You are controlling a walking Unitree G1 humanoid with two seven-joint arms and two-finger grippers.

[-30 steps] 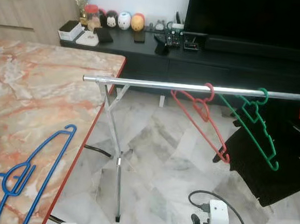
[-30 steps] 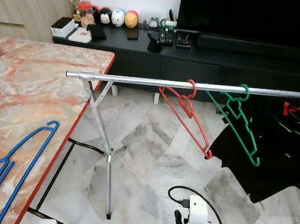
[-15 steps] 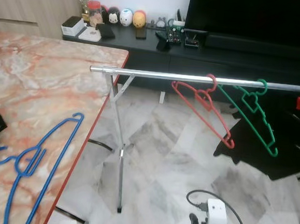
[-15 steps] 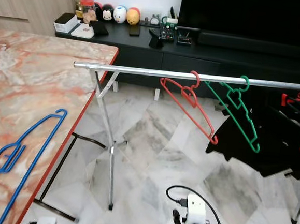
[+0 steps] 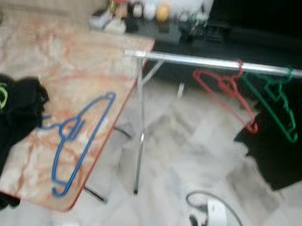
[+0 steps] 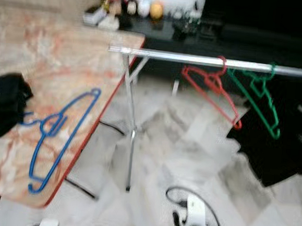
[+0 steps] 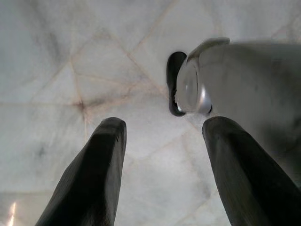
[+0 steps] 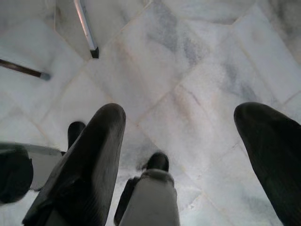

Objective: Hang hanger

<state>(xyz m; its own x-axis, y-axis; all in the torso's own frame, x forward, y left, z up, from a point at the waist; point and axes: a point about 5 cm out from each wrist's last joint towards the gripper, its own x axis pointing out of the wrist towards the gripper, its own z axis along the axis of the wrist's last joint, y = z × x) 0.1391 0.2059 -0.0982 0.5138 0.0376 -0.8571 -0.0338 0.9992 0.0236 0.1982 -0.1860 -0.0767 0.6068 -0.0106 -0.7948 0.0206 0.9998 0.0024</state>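
The left gripper (image 7: 160,155) hangs low, pointing down toward the ground. Its two black fingers (image 7: 91,179) are spread wide apart with nothing between them. Just beyond and to one side of its jaws sits a rounded silver-grey part of the robot's own body (image 7: 235,84).

The right gripper (image 8: 188,155) also hangs pointing down, its two black fingers (image 8: 84,169) spread even wider and empty. Below the gap between its jaws is the robot's own foot (image 8: 150,197).

Shiny metal rail (image 5: 207,61); plastic blue hanger (image 5: 75,138); glossy marble table (image 5: 66,64).
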